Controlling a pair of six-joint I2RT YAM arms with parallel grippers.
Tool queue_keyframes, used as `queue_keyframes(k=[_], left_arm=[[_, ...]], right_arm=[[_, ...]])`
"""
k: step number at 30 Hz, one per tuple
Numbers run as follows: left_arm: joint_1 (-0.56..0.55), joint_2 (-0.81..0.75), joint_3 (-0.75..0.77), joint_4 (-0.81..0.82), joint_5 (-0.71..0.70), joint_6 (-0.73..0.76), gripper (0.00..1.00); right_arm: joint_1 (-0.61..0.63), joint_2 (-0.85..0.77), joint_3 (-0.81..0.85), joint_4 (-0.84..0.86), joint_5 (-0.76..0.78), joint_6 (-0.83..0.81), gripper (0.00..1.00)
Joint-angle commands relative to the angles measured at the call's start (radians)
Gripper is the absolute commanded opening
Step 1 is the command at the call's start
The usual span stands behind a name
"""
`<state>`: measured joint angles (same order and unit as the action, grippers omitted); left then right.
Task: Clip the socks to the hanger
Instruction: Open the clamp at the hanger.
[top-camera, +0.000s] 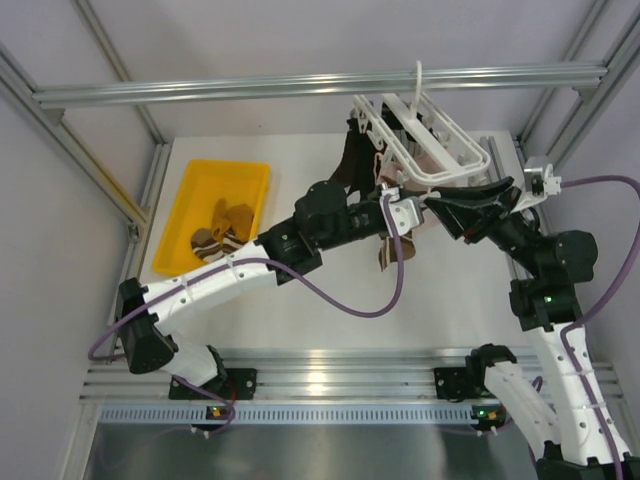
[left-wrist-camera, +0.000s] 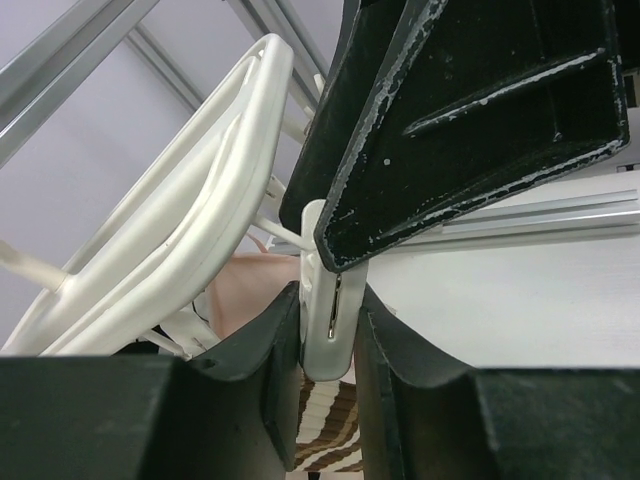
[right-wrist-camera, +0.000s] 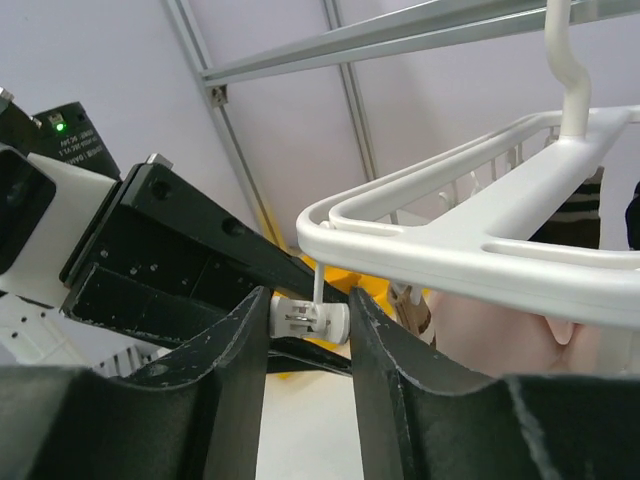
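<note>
The white hanger (top-camera: 430, 150) hangs by its hook from the aluminium bar. It also shows in the left wrist view (left-wrist-camera: 190, 230) and the right wrist view (right-wrist-camera: 480, 230). My left gripper (top-camera: 405, 212) (left-wrist-camera: 330, 300) is shut on a dangling white clip (left-wrist-camera: 330, 335). My right gripper (top-camera: 445, 205) (right-wrist-camera: 310, 300) is opening around that clip's (right-wrist-camera: 308, 318) other end. A pink sock (left-wrist-camera: 245, 290) (right-wrist-camera: 490, 330) and a dark sock (top-camera: 352, 165) hang on the frame.
A yellow tray (top-camera: 190, 180) at the left of the table holds brown and mustard socks (top-camera: 222, 232). The aluminium bar (top-camera: 250, 88) crosses above the back of the table. Frame posts stand at both sides.
</note>
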<state>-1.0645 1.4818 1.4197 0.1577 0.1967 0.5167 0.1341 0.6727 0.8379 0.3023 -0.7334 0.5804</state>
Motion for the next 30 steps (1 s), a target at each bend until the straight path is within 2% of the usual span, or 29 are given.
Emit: queue_keyframes(k=[1,2,4,6,12,22,28,30], left_arm=[[-0.015,-0.006,0.035,0.092,-0.003,0.014,0.0],[-0.015,-0.008,0.033,0.097,-0.008,0.002,0.0],[-0.014,-0.008,0.03,0.097,-0.014,-0.018,0.0],[-0.014,-0.009,0.024,0.105,-0.023,-0.032,0.0],[-0.014,-0.011,0.015,0.117,-0.011,-0.049,0.0],[-0.014,-0.008,0.01,0.115,-0.016,-0.052,0.0],[-0.014,0.001,0.016,0.105,-0.011,-0.046,0.0],[-0.014,0.006,0.024,0.095,-0.01,-0.04,0.0]], right_arm=[[0.004,-0.016,0.02,-0.044,0.051,0.01,0.37],[0.002,-0.03,0.014,-0.06,0.093,0.039,0.46],[0.004,-0.071,-0.02,-0.051,0.127,0.071,0.52],[0.004,-0.105,-0.075,-0.019,0.166,0.11,0.53],[0.004,-0.128,-0.105,-0.003,0.17,0.16,0.54],[0.002,-0.073,-0.114,0.155,0.146,0.274,0.67],[0.004,-0.05,-0.106,0.187,0.149,0.299,0.68],[0.004,-0.044,-0.1,0.193,0.152,0.308,0.65]])
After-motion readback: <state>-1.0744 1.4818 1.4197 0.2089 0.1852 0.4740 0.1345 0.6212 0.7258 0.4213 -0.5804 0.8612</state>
